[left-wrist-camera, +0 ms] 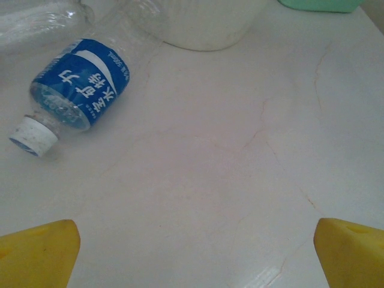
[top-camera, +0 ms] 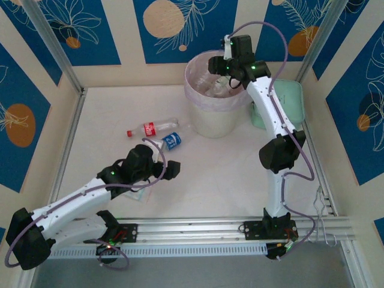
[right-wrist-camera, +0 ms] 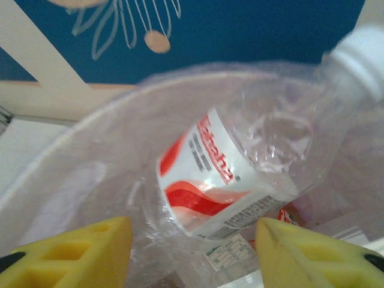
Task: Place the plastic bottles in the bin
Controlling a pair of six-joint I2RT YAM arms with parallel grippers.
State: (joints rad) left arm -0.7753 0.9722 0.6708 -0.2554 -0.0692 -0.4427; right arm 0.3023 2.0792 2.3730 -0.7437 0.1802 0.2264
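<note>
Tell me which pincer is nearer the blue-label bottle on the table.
Left. The left pincer hovers just short of the blue-label bottle; the right pincer is far off, above the bin.

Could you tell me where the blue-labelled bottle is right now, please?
In the top view the blue-labelled bottle lies on the table left of the bin, beside the red-labelled bottle, just beyond the left gripper.

bin [top-camera: 204, 123]: rear centre | two bottles [top-camera: 153, 128] [top-camera: 172, 140]: table [top-camera: 210, 180], left of bin | others [top-camera: 207, 89]: inside bin
</note>
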